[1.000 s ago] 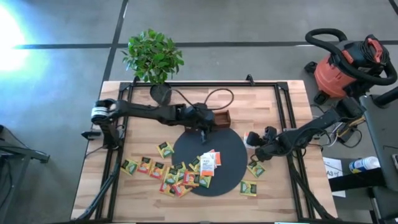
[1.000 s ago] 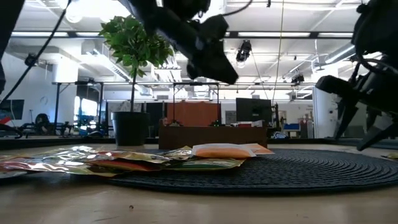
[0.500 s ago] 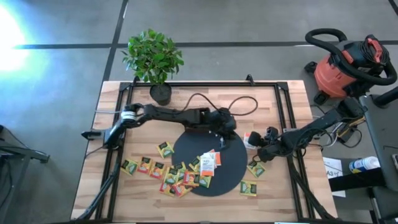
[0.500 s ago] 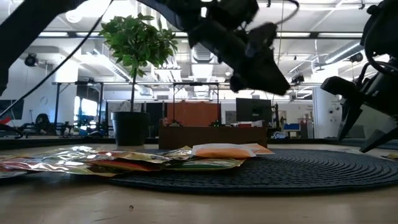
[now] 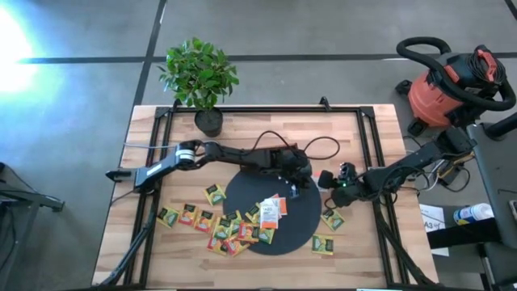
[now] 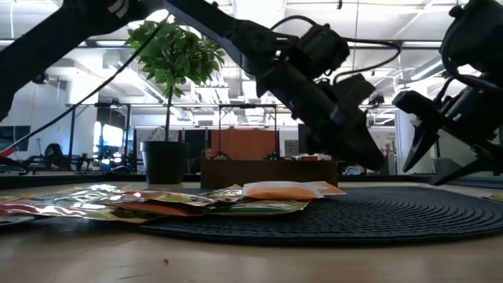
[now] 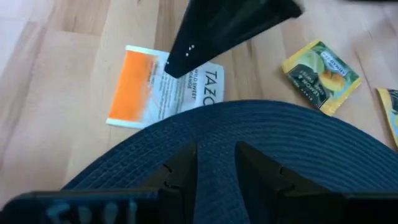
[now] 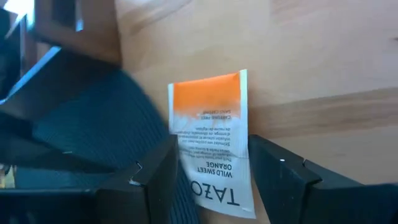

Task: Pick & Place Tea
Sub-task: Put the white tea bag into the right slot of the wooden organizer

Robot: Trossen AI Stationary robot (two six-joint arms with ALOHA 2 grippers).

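Note:
A white-and-orange tea sachet [image 8: 211,130] lies flat on the wood just off the black disc's [image 5: 300,217] right edge. My right gripper [image 5: 328,183] is open and tipped down over it, one finger on each side of it. My left gripper [image 7: 215,163] hovers over the disc's right edge close by, pointing at the same sachet [image 7: 155,87]. Its fingers stand a narrow gap apart with nothing between them. More tea sachets [image 5: 230,226] lie heaped across the disc's near left edge, and two green-yellow ones [image 5: 332,219] lie to the disc's right.
A brown wooden tray [image 6: 267,171] stands beyond the disc, mostly under the left arm in the high view. A potted plant [image 5: 202,77] stands at the table's far left corner. A red vacuum cleaner [image 5: 452,81] stands on the floor to the right of the table.
My left gripper has swung from over the tray toward the table's right edge and down, ending low over the disc's right edge beside the right gripper. My right gripper has shifted a little toward the disc and now tips slightly less steeply down over the sachet.

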